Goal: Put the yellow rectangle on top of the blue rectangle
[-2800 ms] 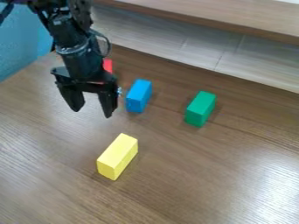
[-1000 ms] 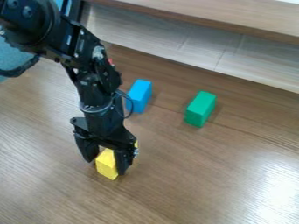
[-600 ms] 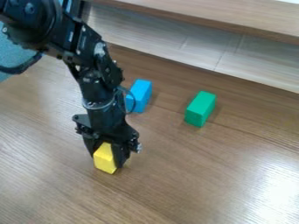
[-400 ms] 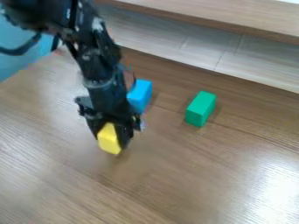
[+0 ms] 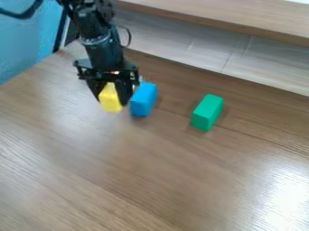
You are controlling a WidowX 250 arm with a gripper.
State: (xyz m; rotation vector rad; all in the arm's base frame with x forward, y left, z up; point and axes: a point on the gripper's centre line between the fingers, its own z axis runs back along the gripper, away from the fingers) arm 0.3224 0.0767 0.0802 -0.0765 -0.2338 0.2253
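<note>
Yellow block (image 5: 110,98): held in the grasp of the black gripper (image 5: 111,101), between two fingers closed on its sides. In the camera view, appears left of centre in the upper half, just to the left of the blue block (image 5: 143,97), with the lower part of its yellow face peeking out below and between the fingers. Cannot tell exactly how high above the table (image 5: 181,180), but clear of it. Of the blue block, rests on the wooden table, long side running away from the camera and leaning a little to the right in the view, bright top and darker near end both in sight. Between yellow and blue, see one finger of the gripper, very near the blue block; cannot tell whether touching. Above the gripper, see the black arm (image 5: 104,45) coming down from the top edge at the upper left, with a thin cable (image 5: 128,36) looping out at its right side. Farther right, well apart from the blue block and slightly nearer the camera, find the green block (image 5: 207,112) resting on the table at a similar slant. Behind, along the far edge, see a pale wooden panel (image 5: 265,63); at the far left, a blue wall (image 5: 24,49).
</note>
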